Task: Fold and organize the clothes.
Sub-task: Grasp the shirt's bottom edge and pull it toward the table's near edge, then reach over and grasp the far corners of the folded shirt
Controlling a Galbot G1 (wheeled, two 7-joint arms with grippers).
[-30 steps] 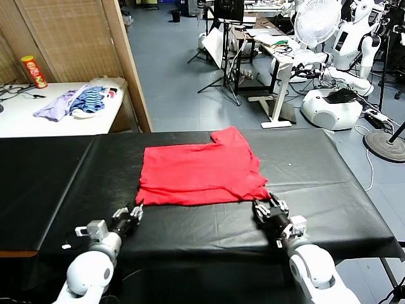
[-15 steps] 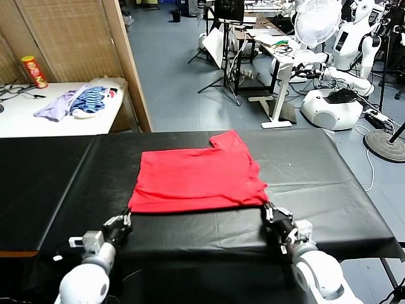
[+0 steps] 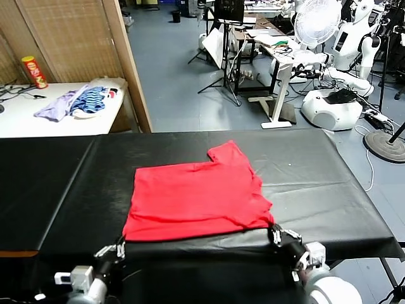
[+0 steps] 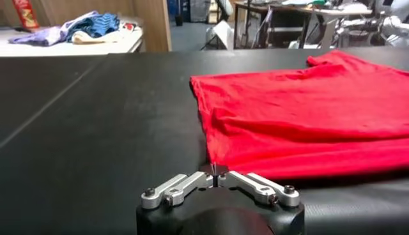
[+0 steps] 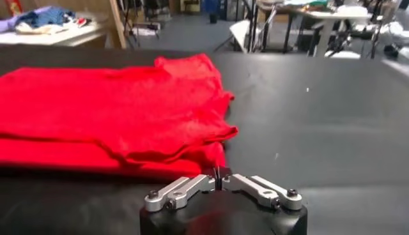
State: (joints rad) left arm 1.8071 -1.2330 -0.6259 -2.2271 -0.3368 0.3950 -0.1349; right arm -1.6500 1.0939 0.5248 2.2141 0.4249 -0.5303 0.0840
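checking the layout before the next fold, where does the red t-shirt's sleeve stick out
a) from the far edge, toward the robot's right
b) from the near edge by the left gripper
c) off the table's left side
a: the sleeve juts from the red T-shirt's far edge, right of centre.

A long table point(image 3: 57, 183) draped in a black cloth is seen spanning the head view. A folded red T-shirt point(image 3: 196, 196) is laid flat on it near the front edge, one sleeve pointed toward the far side. Behind it, on a white table point(image 3: 38, 120), a lavender garment point(image 3: 57, 104) and a blue-striped garment point(image 3: 88, 100) are heaped beside a red can point(image 3: 33, 71).
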